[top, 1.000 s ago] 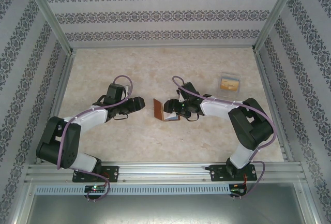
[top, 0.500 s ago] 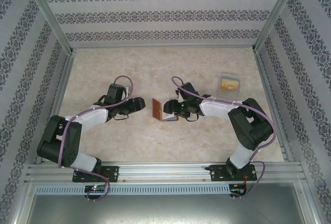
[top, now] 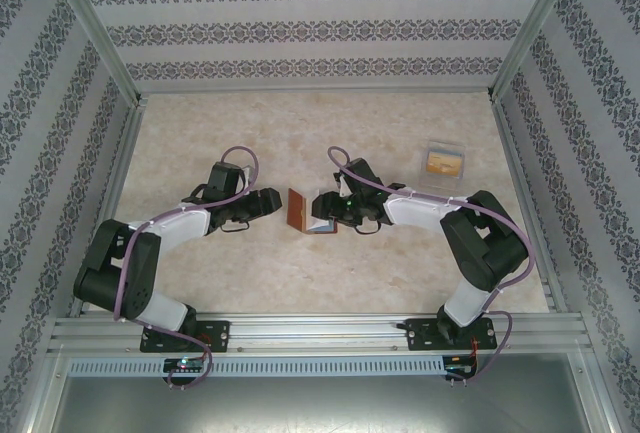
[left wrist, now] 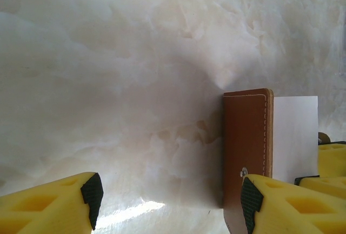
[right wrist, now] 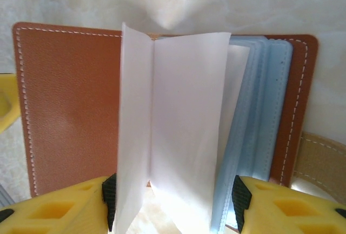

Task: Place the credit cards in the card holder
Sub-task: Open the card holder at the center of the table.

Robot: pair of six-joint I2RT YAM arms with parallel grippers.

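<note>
The card holder [top: 297, 210] stands open on edge at the middle of the tabletop [top: 300, 123], its brown cover [left wrist: 246, 142] upright like a wall between the two arms. The left gripper [top: 272, 200] faces that cover with its jaws wide and bare tabletop between them; only the cover's edge stands just beside one finger. The leaves [right wrist: 184, 115], white and blue, fill the gap between the jaws of the right gripper [top: 325, 211]. Farther back the tabletop lies open up to the clear case [top: 445, 161] near the right wall [top: 560, 153].
</note>
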